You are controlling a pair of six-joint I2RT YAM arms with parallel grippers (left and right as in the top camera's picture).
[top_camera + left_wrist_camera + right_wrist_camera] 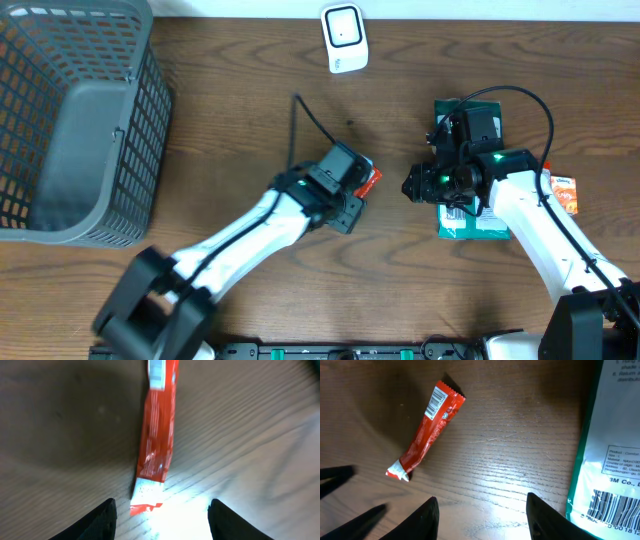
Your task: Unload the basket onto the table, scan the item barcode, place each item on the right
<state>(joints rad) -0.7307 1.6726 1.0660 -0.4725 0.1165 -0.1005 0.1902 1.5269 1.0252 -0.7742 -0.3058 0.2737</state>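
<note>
packet (422,432), red crinkly foil, on wood table (510,450); l hand (162,505), r hand (482,500) released.

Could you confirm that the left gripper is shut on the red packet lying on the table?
Not quite: the left gripper is open and not touching the red packet lying on the table, as the left wrist view shows.

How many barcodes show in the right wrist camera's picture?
2. One at the upper end of the red packet; one at the lower right on the green-edged white pouch. Others may face down, hidden.
</note>
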